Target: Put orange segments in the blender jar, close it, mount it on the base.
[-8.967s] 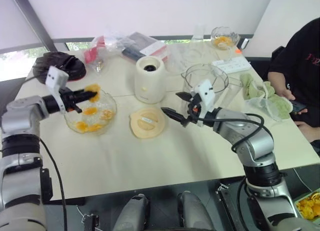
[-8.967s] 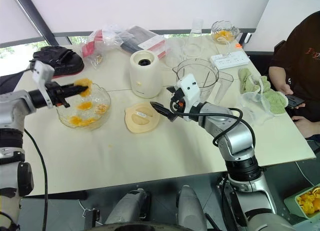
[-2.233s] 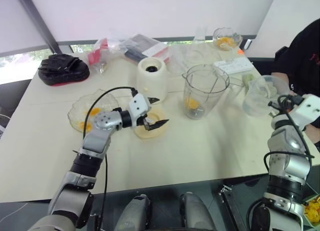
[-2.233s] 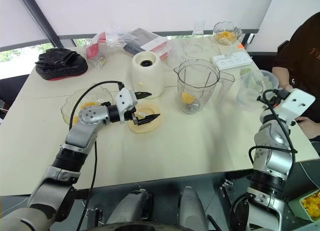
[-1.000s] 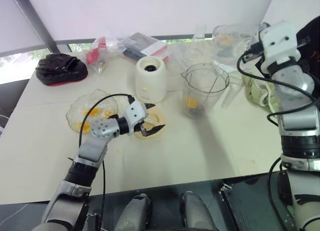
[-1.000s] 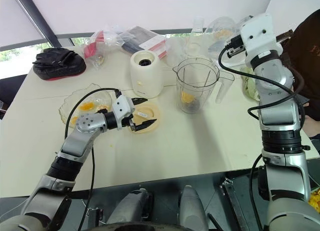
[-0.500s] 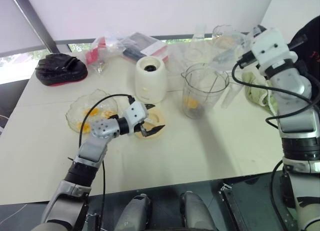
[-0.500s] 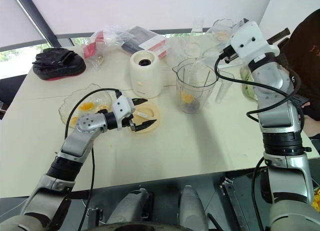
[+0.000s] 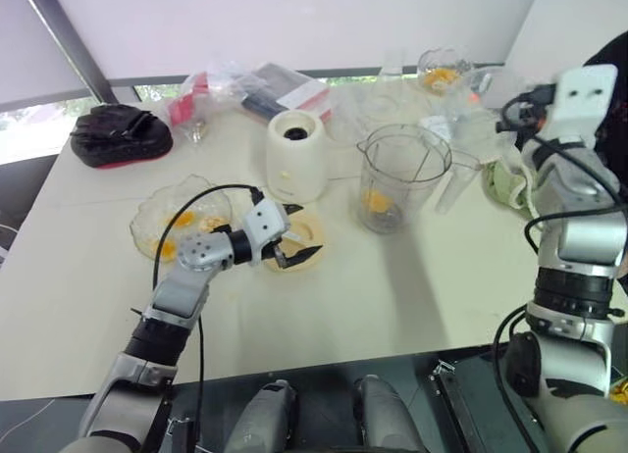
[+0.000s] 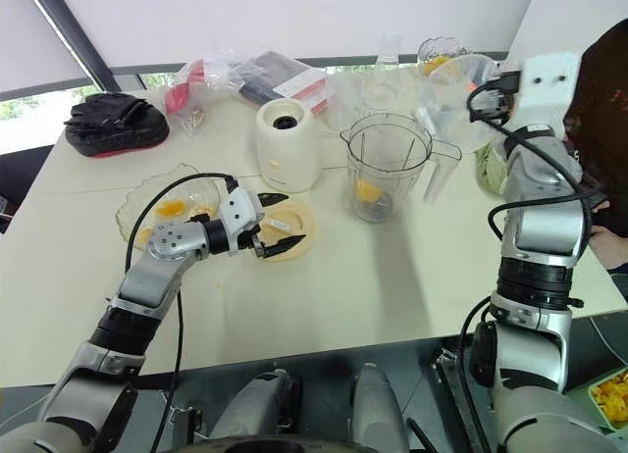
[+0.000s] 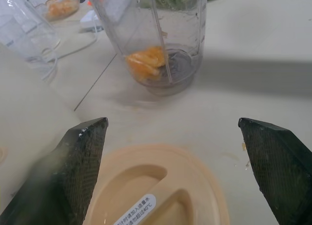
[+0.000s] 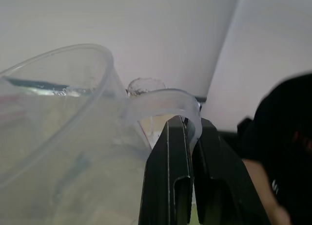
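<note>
Left gripper (image 9: 299,239) hangs low over the table (image 9: 392,286) with its arm reaching forward from the near left, forearm close to the tabletop and the wrist bent toward the middle. Its two black fingers (image 11: 80,157) stand spread as wide as they go, one on each side of the flat beige lid (image 9: 296,254), and grip nothing; whether the tips touch the lid I cannot tell. Just behind that arm, to the left, sits the scalloped glass bowl (image 9: 147,218) with several orange segments (image 9: 183,220) in it.

Behind the lid stands the base (image 9: 296,156), cream-white, upright, its dark socket facing up. Right of it, apart from it and not mounted, stands the blender jar (image 9: 402,178), upright and uncovered, with orange segments lying at its bottom beside the blade, as the left wrist view shows.

Further right, the right arm is raised well above the table at its far right side, forearm upright and the wrist tipped forward. Right gripper (image 12: 190,137) is closed, its fingers pinched on the curved handle of a clear plastic pitcher (image 10: 453,80), which it holds up in the air behind and to the right of the jar. Beside that arm a person in dark clothing (image 10: 603,110) sits at the table's right edge.
</note>
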`<state>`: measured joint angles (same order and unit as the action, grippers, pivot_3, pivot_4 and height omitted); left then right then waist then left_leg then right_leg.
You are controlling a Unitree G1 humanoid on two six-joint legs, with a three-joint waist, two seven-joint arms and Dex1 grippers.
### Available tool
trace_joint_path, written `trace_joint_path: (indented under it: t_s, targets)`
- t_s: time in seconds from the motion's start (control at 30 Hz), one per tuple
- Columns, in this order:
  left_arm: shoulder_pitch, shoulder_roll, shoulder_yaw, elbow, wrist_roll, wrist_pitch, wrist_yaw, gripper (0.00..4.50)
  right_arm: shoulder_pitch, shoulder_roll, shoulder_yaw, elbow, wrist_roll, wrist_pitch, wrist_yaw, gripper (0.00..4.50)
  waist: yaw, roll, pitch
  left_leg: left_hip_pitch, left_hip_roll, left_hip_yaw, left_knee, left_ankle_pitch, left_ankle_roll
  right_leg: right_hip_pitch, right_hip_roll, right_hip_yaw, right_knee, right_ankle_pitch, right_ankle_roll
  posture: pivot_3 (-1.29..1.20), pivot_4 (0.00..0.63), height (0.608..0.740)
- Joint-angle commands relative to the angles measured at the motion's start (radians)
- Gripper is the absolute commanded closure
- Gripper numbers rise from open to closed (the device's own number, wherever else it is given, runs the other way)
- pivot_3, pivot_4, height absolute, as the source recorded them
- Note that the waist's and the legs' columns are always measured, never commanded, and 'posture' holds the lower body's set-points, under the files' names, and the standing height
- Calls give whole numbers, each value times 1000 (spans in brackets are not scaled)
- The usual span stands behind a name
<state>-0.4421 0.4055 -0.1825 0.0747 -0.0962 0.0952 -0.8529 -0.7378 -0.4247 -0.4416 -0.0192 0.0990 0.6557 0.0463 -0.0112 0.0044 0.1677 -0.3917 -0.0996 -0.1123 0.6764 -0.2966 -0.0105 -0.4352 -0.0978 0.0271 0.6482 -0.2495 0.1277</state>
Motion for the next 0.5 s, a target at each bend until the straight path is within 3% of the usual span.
trace_joint_path:
  t_s: [0.03,0.27,0.5]
  targets:
    - [-4,9,-3,-39,-1,-9,-5,0,-59,44,-133,-92,112,10,-82,4480,-1,0,0,0,0,0,0,0,0,0,0,0,0,0,0,0,150,740]
    - [3,12,-4,-47,-4,-4,-9,0,19,97,-276,-102,214,-41,-170,4480,2,0,0,0,0,0,-1,0,0,0,0,0,0,0,0,0,150,740]
    - [14,21,-1,-60,-3,2,-15,0,151,164,-334,-70,288,-156,-186,4480,-7,1,0,0,0,1,-1,0,0,-1,0,0,1,0,0,0,150,740]
